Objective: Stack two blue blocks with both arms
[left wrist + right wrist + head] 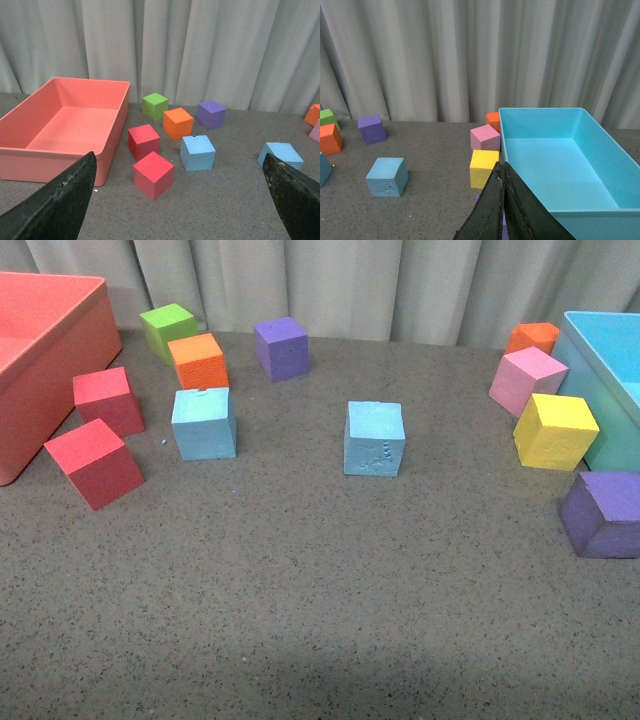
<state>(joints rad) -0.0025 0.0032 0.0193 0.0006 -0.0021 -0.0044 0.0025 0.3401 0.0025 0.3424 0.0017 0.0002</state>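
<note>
Two light blue blocks rest apart on the grey table. One blue block [204, 423] sits left of centre beside the red cubes. The other blue block [375, 438], with scratchy marks on its front face, stands mid-table. Neither arm appears in the front view. In the left wrist view my left gripper [178, 159] is open and empty, well back from the plain blue block [197, 152] and the marked one [281, 154]. In the right wrist view my right gripper [502, 167] is shut on nothing, well back from the yellow cube, with the marked blue block [387, 176] off to one side.
A red bin [50, 360] stands at the far left and a turquoise bin [610, 370] at the far right. Two red cubes [95, 462], a green, an orange and a purple cube [281, 348] lie left; pink, yellow [555, 430], orange and purple cubes lie right. A curtain closes the back.
</note>
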